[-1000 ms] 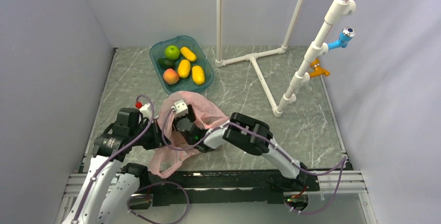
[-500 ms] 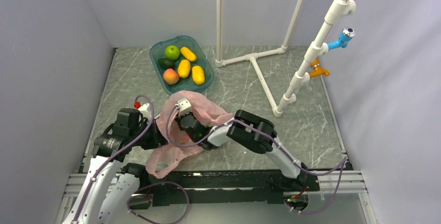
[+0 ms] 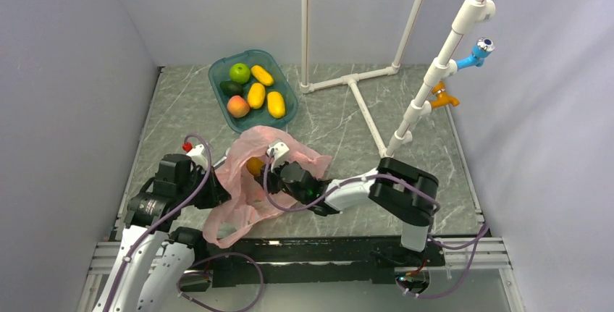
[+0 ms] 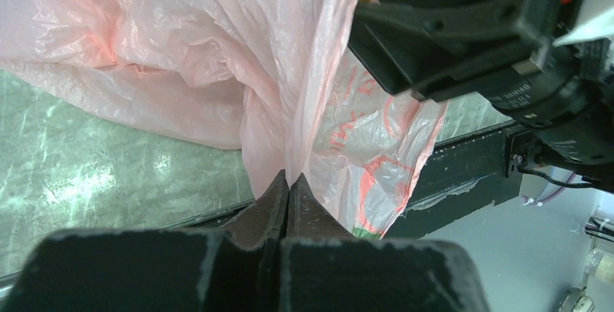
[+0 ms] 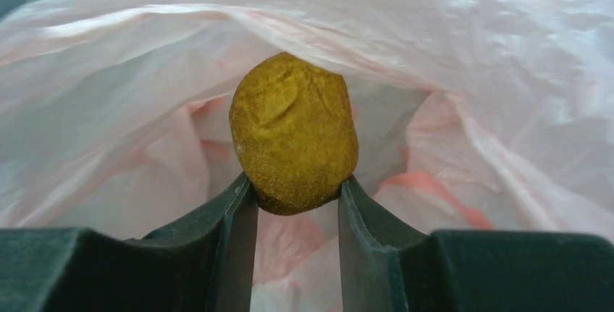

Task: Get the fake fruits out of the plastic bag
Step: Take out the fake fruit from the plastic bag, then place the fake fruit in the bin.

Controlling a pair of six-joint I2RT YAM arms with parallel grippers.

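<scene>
Held fruit: a small yellow-orange fruit (image 5: pixel 293 135), rounded, with a finely pebbled skin in the right wrist view. It sits at the mouth of the bag, with pink film behind it and to both sides.
Fruit handling: judged light and rigid, probably a hollow plastic shell. The curved sides offer little flat contact, so an off-centre squeeze could make it roll or pop out. The best hold is across the widest part.
Right gripper: the right gripper (image 5: pixel 295 182) has its jaws narrowed onto the fruit, one on each side. Contact is on the lower part of the fruit, below its widest point.
Bag: the bag (image 3: pixel 233 214) is thin, crinkly, translucent pink film. Judged limp and without a shape of its own, it follows any pull and may cling to or drag with the fruit. Hold it by a gathered fold, since a single layer could tear.
Left gripper: the left gripper (image 4: pixel 289 182) has its jaws pressed together on a bunched pleat of the bag, anchoring it on the side away from the fruit.
Bag contents: folds hide the interior, so whether more fruit lies inside cannot be told.
Tray: a teal tray (image 3: pixel 214 82) sits at the far side, right next to the bag. It holds several fruits, a peach (image 3: pixel 237 106) among them.
Tabletop: the tabletop (image 3: pixel 340 127) is grey and marbled. The bag's lower part lies on it near the arm bases.
</scene>
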